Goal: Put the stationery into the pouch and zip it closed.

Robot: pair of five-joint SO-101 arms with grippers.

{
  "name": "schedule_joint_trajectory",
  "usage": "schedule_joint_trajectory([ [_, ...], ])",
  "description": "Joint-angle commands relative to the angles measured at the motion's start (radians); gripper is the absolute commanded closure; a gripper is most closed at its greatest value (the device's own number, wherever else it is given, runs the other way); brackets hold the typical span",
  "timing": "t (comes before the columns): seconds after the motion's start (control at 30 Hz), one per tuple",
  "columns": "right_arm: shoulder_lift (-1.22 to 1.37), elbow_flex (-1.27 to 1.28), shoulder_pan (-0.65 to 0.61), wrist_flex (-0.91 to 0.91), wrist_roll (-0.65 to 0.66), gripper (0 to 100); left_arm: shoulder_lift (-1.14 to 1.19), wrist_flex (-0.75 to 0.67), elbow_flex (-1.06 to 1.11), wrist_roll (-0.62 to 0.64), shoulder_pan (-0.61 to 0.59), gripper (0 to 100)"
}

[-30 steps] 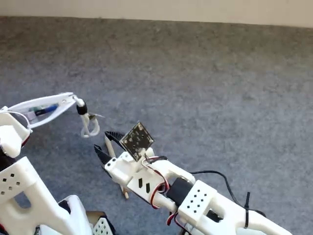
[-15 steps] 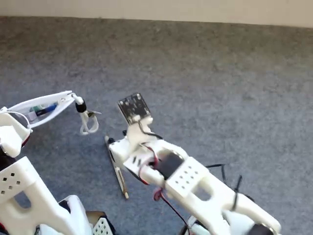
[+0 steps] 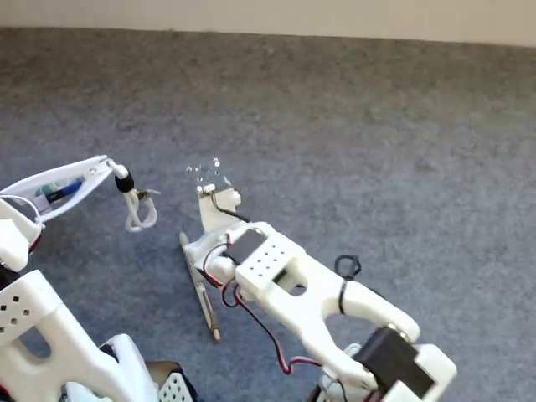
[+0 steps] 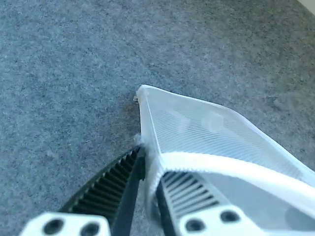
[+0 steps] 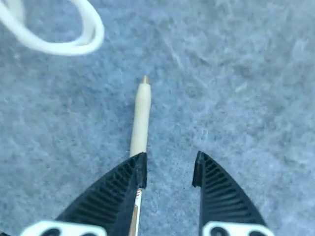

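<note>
While the left end effector (image 4: 150, 164) clamps the translucent white pouch (image 4: 206, 132), the open right end effector (image 5: 171, 162) hangs nearest the slim cream pen (image 5: 140, 118), which lies lengthwise but off-centre.

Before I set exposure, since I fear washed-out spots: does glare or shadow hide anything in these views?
High view: the pouch glares white along its rim; the carpet shows no hard shadows. Left wrist view: the pouch's mesh is bright, but its ribbing can be made out. Right wrist view: soft light, the pen plain beside the open right pincer.
</note>
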Motion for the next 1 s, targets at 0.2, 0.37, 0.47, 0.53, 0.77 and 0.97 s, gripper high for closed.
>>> schedule_joint_trajectory([
  [0.2,0.216,-0.182,-0.005,0.002,-0.006,85.0,-0.035,-0.031,-0.021,0.025,-0.008,99],
  [0.37,0.278,-0.269,-0.012,0.002,-0.008,85.0,-0.035,-0.037,-0.005,0.025,-0.007,99],
  [0.47,0.268,-0.292,-0.012,0.002,-0.008,85.0,-0.035,-0.038,-0.001,0.023,-0.010,99],
  [0.53,0.249,-0.295,-0.012,0.002,-0.008,85.0,-0.035,-0.038,-0.001,0.023,-0.010,99],
  [0.77,0.263,-0.294,-0.071,-0.068,-0.008,85.0,-0.035,-0.038,-0.001,0.023,-0.007,99],
  [0.97,0.338,-0.297,-0.088,-0.163,-0.006,85.0,-0.035,-0.035,0.001,0.023,-0.008,99],
])
